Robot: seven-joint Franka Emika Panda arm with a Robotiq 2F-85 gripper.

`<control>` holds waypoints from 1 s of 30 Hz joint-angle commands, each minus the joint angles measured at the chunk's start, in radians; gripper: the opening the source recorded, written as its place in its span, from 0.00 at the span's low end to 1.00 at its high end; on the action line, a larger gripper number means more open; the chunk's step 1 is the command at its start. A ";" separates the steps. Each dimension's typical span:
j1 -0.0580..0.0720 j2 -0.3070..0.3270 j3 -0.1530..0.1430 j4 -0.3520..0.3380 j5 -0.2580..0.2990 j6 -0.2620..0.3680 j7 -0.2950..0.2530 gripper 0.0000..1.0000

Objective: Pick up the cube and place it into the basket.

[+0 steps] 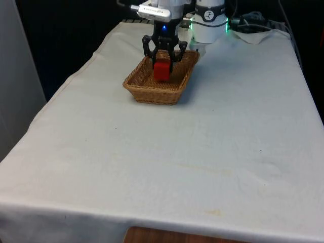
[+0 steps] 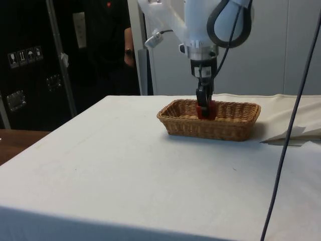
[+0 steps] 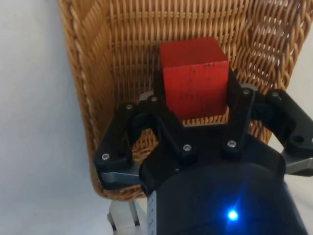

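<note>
Wrist view: gripper [image 3: 194, 93] is clamping the red cube [image 3: 194, 76] between its jaws. Wicker basket [image 3: 146, 44] is lying directly beneath them.

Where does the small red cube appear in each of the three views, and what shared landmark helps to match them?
Front view: the small red cube sits between the fingers of the black gripper, in the woven wicker basket at the far end of the table.
Side view: the cube is inside the basket.
Wrist view: the cube is clamped over the basket's woven floor.
Shared landmark: the basket.
</note>
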 commanded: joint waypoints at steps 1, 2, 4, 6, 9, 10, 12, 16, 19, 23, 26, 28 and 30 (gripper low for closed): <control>-0.005 0.001 -0.004 -0.010 0.002 0.024 -0.013 0.03; -0.001 0.006 -0.003 -0.001 0.000 0.009 -0.003 0.03; -0.004 0.002 -0.009 -0.012 0.001 0.031 -0.014 0.03; -0.003 0.002 -0.010 -0.013 0.001 0.033 -0.014 0.03; -0.002 0.005 -0.009 -0.011 0.002 0.031 -0.013 0.03; -0.002 0.008 -0.009 -0.010 0.002 0.032 -0.011 0.03; -0.002 0.009 -0.009 -0.010 0.002 0.032 -0.011 0.03; -0.002 0.013 -0.009 -0.008 0.001 0.032 -0.010 0.18; -0.001 0.015 -0.009 -0.008 0.001 0.032 -0.009 0.61; -0.001 0.016 -0.009 -0.007 0.001 0.032 -0.009 0.90; -0.001 0.016 -0.009 -0.007 0.001 0.032 -0.008 1.00; -0.001 0.017 -0.009 -0.007 0.001 0.032 -0.008 1.00; -0.001 0.016 -0.009 -0.006 0.001 0.030 -0.008 1.00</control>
